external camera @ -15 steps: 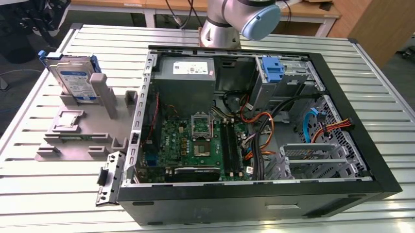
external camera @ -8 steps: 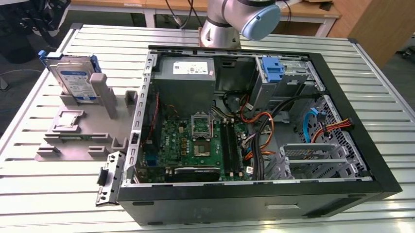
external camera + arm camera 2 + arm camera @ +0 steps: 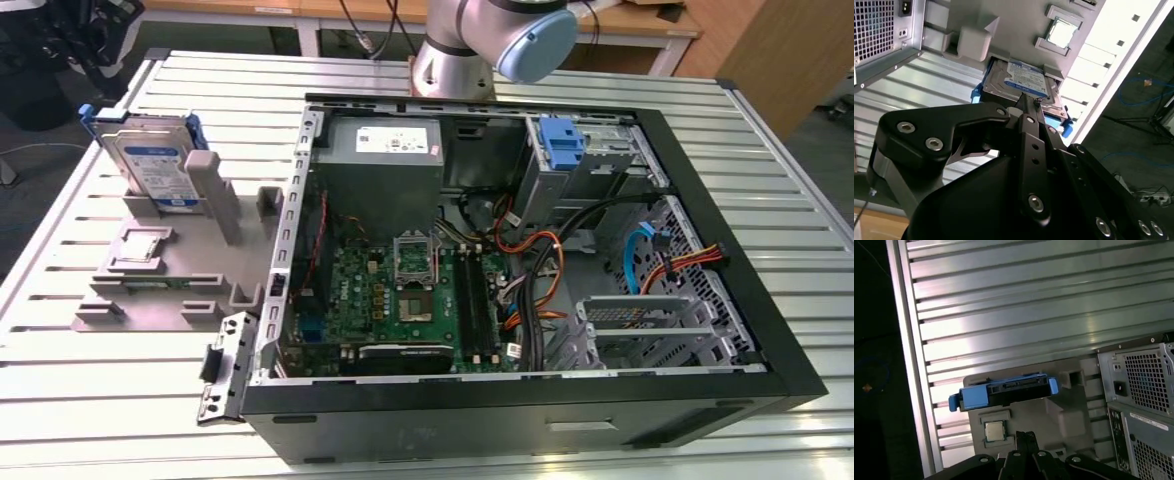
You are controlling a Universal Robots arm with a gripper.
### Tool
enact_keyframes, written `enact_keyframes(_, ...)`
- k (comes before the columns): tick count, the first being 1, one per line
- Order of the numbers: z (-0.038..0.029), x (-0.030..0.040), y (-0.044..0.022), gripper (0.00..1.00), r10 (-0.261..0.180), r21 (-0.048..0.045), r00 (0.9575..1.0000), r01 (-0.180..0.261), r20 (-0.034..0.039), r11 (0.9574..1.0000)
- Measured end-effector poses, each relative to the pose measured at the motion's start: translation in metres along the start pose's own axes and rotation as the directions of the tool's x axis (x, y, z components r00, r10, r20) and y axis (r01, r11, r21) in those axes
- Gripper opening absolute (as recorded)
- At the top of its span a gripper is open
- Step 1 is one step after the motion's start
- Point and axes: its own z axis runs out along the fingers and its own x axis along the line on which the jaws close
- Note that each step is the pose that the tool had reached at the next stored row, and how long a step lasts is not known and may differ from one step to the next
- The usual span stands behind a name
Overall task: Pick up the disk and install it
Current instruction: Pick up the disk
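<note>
At gripper tips: fingers close together, nothing held, pointing toward disk. Disk upright in grey holder on table, on exterior view's left of case. Judged step: approach, pickup not begun; grasp calls for jaws parted across disk. Second wrist view gives label face; first wrist view gives blue-bracketed edge.

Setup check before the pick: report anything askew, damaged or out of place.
Nothing stands out. The silver-metal hard drive, framed by a blue plastic bracket, stands upright on edge in the grey plastic fixture on the slatted metal table. The cables in the open black computer case lie loose but look intact.
</note>
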Motion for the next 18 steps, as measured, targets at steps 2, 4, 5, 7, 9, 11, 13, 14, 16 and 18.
enact_keyframes(2, 0.0003, 0.0000, 0.0000, 0.10, 0.036, 0.0008, 0.9994, -0.036, 0.0016, 0.9994)
enact_keyframes(4, 0.0006, 0.0000, 0.0000, 0.10, 0.073, 0.0016, 0.9974, -0.073, 0.0034, 0.9974)
enact_keyframes(5, 0.0007, 0.0000, 0.0000, 0.10, 0.090, 0.0020, 0.9960, -0.090, 0.0042, 0.9960)
enact_keyframes(7, 0.0009, 0.0000, 0.0000, 0.10, 0.118, 0.0029, 0.9930, -0.118, 0.0059, 0.9930)
enact_keyframes(9, 0.0009, 0.0000, 0.0000, 0.10, 0.136, 0.0038, 0.9907, -0.136, 0.0071, 0.9907)
enact_keyframes(11, 0.0010, 0.0000, 0.0000, 0.10, 0.170, 0.0046, 0.9853, -0.170, 0.0088, 0.9854)
enact_keyframes(13, 0.0013, 0.0000, 0.0000, 0.10, 0.206, 0.0052, 0.9786, -0.206, 0.0106, 0.9786)
enact_keyframes(14, 0.0014, 0.0000, 0.0000, 0.10, 0.223, 0.0055, 0.9747, -0.223, 0.0114, 0.9747)
enact_keyframes(16, 0.0017, 0.0001, 0.0002, 0.10, 0.253, 0.0058, 0.9673, -0.253, 0.0130, 0.9674)
enact_keyframes(18, 0.0018, 0.0002, 0.0004, 0.10, 0.259, 0.0060, 0.9657, -0.260, 0.0134, 0.9657)
